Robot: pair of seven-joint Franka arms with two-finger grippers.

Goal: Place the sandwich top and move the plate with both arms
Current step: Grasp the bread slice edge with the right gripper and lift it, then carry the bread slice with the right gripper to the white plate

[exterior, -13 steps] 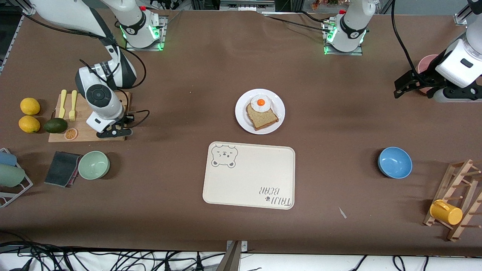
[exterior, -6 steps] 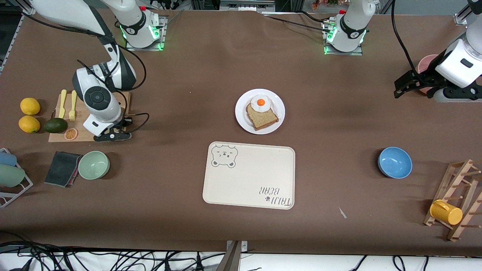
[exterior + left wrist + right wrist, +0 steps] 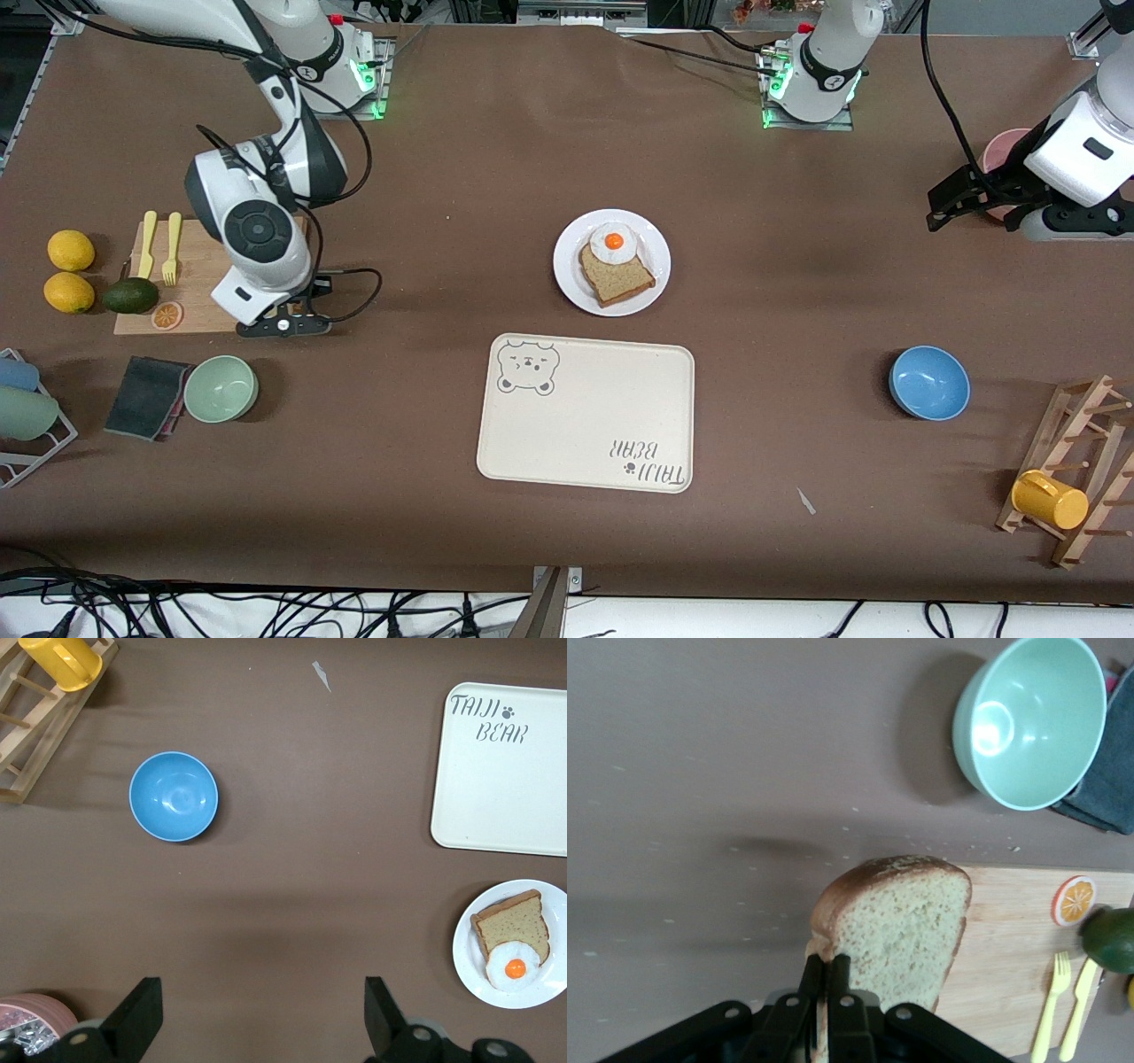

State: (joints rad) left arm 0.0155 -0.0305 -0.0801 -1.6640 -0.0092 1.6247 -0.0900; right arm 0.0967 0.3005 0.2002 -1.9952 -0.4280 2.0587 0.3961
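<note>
Right gripper (image 3: pixel 826 979) clamped on sandwich top (image 3: pixel 897 923), over cutting board (image 3: pixel 1010 948) edge. Left gripper (image 3: pixel 257 1014) waits, fingers apart. You still must place top, move plate (image 3: pixel 571 275).

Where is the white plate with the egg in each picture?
Front view: the plate sits mid-table, farther from the camera than the bear tray.
Left wrist view: the plate is at the picture's edge, beside the tray.
Right wrist view: not in it.
Shared landmark: the tray, in the front and left wrist views.
</note>
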